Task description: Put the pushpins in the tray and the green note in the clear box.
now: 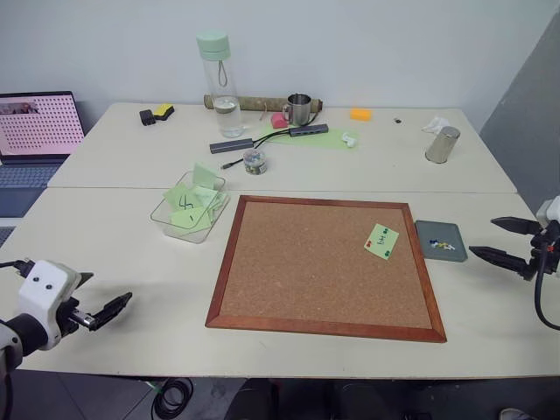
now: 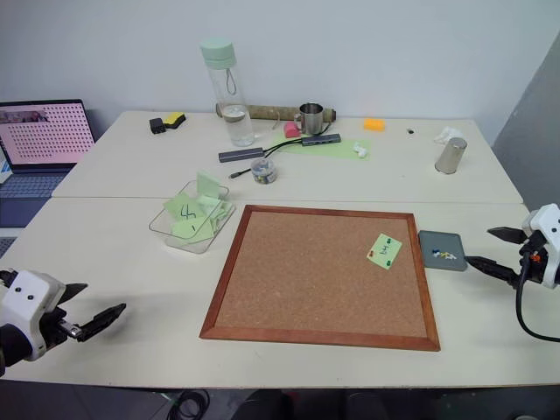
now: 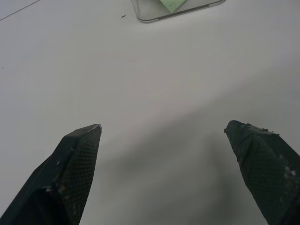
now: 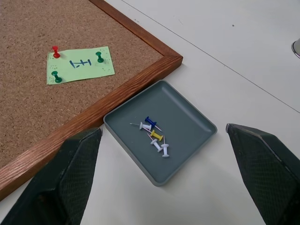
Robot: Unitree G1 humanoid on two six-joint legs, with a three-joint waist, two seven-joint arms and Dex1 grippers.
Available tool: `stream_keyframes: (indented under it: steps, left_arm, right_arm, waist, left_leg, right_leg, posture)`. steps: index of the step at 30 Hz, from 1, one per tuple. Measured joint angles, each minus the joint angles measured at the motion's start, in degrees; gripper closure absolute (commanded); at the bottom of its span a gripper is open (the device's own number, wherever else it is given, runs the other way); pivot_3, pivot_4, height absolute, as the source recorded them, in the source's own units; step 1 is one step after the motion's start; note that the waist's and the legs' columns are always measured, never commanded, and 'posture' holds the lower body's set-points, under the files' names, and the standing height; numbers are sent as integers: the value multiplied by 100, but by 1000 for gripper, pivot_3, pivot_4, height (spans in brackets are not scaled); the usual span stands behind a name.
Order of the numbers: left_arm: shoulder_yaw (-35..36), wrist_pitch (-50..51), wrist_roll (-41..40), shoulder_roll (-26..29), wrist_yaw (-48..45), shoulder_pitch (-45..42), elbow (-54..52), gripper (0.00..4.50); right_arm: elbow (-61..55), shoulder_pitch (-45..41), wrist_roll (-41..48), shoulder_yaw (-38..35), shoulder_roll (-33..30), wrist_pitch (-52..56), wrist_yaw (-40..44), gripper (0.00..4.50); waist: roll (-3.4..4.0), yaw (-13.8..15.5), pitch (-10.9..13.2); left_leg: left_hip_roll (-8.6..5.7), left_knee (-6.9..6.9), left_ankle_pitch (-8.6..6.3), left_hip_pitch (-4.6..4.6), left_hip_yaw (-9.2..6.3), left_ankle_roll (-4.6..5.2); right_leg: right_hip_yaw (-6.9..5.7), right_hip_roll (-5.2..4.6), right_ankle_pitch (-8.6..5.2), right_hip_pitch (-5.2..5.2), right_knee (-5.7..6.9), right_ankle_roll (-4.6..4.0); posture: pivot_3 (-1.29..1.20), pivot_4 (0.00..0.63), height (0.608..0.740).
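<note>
The green note (image 4: 80,64) is pinned near the right edge of the corkboard (image 1: 306,271) by three pushpins: one red (image 4: 56,51) and two green (image 4: 100,57). Just right of the board lies the dark grey tray (image 4: 187,117), holding several blue, white and yellow pins (image 4: 154,136). My right gripper (image 1: 482,236) hovers open just right of the tray, pointing at it. The clear box (image 1: 166,219), with several green notes inside, sits left of the board. My left gripper (image 1: 103,296) is open over bare table at the front left, short of the box (image 3: 150,18).
A tall bottle with a mint lid (image 1: 219,83), a small jar (image 1: 255,160), a metal mug (image 1: 298,108), a USB hub with cables (image 1: 271,138) and a steel tumbler (image 1: 443,144) stand on the far table. A laptop (image 1: 35,131) sits at the far left.
</note>
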Motion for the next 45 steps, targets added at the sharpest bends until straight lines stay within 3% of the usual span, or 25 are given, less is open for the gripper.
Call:
stream_keyframes:
  steps: [31,36,45]
  left_arm:
    - [-90,451,40,-178,155,-651,-125,2]
    - [-413,603,-252,-240,26,-1005,-606,978]
    - [-2230,944,-424,-356,-240,-2497,-1749,2861]
  right_arm:
    - [4,16,-199,20,93,-158,-133,45]
    - [-72,5,-192,43,95,-126,-108,0]
    - [-713,-41,-64,254,265,194,-51,0]
  waist:
    - [0,3,0]
    - [0,24,0]
    - [1,16,0]
  left_leg:
    - [0,0,0,0,0,0]
    - [-1,3,0,-3,0,0]
    - [-2,4,1,-5,1,-1]
  right_leg:
    - [-1,0,0,0,1,0]
    - [0,0,0,0,0,1]
    - [0,2,1,-1,2,1]
  posture:
    - [0,150,740]
    - [0,150,740]
    - [0,150,740]
